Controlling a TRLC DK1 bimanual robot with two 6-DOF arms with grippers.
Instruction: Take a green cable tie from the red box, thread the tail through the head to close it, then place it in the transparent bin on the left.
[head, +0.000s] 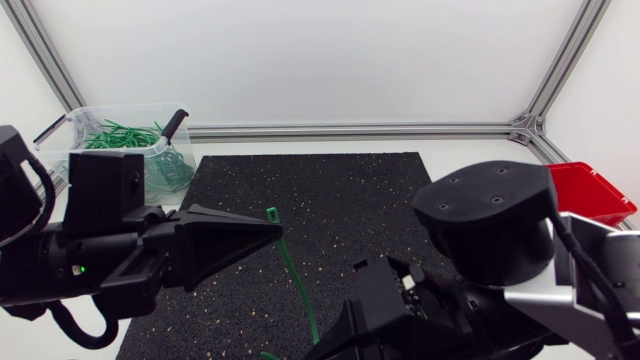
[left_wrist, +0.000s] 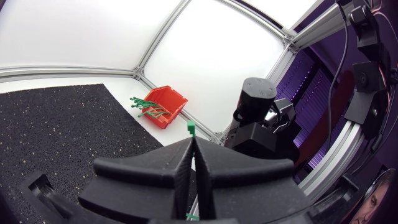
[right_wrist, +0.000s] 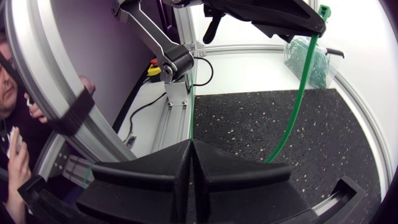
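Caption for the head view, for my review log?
Left gripper shut on green cable tie near its head, over the black mat; tail runs to the right gripper.

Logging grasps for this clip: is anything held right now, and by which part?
The left gripper pinches the green cable tie just below its head; the right gripper has its fingers shut on the tie's tail end.

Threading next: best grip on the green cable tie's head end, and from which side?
Pinch the green cable tie just under its head, coming in sideways from the left, as the left gripper does: the head pokes clear above the shut tips, so its slot is likely reachable. The strap bows down to the right gripper, seemingly shut on its tail end.
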